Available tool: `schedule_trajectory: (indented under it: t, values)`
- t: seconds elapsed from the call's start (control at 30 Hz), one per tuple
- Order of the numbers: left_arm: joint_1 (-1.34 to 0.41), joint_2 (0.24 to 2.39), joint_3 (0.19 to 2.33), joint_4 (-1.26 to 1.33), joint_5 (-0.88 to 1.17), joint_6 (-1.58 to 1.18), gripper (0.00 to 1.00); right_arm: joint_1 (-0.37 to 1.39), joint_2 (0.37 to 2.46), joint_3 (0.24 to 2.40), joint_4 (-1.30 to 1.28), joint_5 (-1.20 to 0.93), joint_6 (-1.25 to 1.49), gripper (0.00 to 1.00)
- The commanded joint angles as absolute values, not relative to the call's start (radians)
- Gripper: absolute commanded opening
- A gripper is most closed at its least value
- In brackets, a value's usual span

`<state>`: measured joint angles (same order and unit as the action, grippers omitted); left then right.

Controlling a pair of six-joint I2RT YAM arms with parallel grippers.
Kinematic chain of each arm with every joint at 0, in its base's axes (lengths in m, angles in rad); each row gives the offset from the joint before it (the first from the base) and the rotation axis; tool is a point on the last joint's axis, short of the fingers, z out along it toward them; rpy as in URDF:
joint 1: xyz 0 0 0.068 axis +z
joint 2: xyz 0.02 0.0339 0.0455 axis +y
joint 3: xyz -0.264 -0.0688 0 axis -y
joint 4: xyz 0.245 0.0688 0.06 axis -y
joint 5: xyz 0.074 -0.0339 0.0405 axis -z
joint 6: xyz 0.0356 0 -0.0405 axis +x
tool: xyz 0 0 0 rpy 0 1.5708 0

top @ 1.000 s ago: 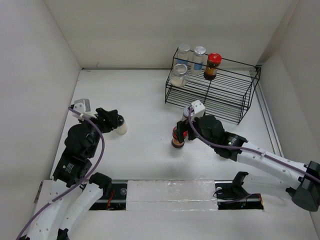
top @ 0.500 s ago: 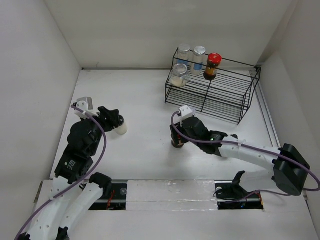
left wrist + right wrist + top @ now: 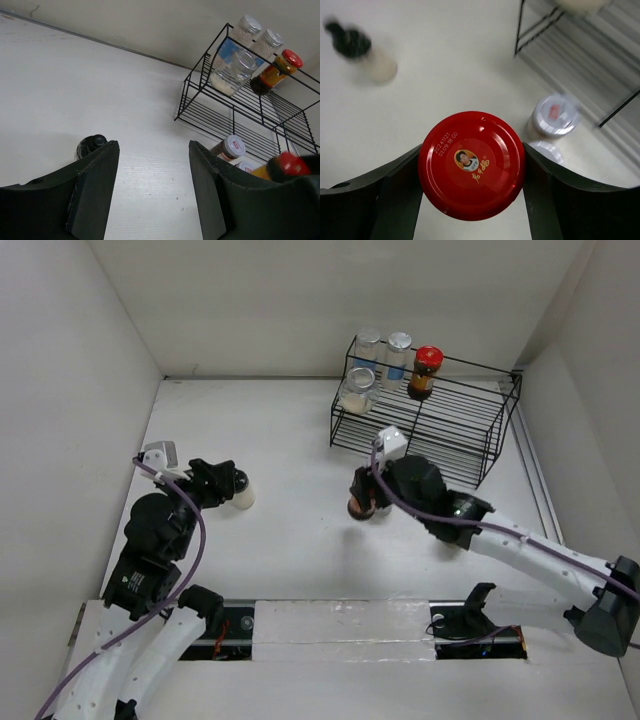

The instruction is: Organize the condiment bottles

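Note:
My right gripper [image 3: 471, 170] is shut on a red-lidded jar [image 3: 471, 165] with dark contents, a finger against each side of the lid; from above the jar [image 3: 360, 504] is in front of the rack, near its left end. Two silver-lidded jars [image 3: 552, 116] stand just beyond it by the rack. My left gripper [image 3: 152, 195] is open with bare table between its fingers. A black-lidded jar [image 3: 90, 146] with pale contents [image 3: 241, 497] stands just outside its left finger. On the black wire rack [image 3: 450, 430] stand three silver-lidded jars [image 3: 368, 343] and a red-lidded one [image 3: 426, 368].
White walls close in the table on the left, back and right. The rack fills the back right corner. The right arm [image 3: 520, 545] stretches across the right half of the table.
The right gripper has closed on the red-lidded jar and shifted slightly up and right with it. The left gripper has stayed by the black-lidded jar.

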<state>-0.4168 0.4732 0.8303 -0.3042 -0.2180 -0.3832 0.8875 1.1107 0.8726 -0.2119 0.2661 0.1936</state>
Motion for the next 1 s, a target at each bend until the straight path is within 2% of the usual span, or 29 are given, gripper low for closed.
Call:
schedule_trajectory:
  t: [0.0, 0.17, 0.27, 0.33, 0.57, 0.8, 0.97]
  values:
    - [-0.41, 0.453, 0.83, -0.267, -0.232, -0.387, 0.54, 0.749, 1.037, 1.126, -0.032, 0.249, 0.1, 0.32]
    - [-0.41, 0.431, 0.83, -0.267, -0.213, -0.387, 0.54, 0.446, 1.12, 1.333, -0.041, 0.112, 0.1, 0.32]
    - [-0.41, 0.431, 0.83, -0.258, -0.199, -0.387, 0.54, 0.295, 1.261, 1.533, -0.099, 0.059, 0.1, 0.32]
    - [-0.41, 0.431, 0.83, -0.258, -0.189, -0.377, 0.55, 0.241, 1.369, 1.679, -0.161, 0.046, 0.109, 0.32]
    - [-0.41, 0.434, 0.83, -0.249, -0.156, -0.377, 0.55, 0.055, 1.629, 1.994, -0.276, 0.022, 0.098, 0.31]
    - [-0.41, 0.452, 0.83, -0.249, -0.135, -0.377, 0.55, -0.005, 1.766, 2.124, -0.334, -0.002, 0.052, 0.31]
    - [-0.41, 0.463, 0.83, -0.249, -0.135, -0.377, 0.55, -0.026, 1.766, 2.002, -0.291, -0.024, 0.052, 0.31]
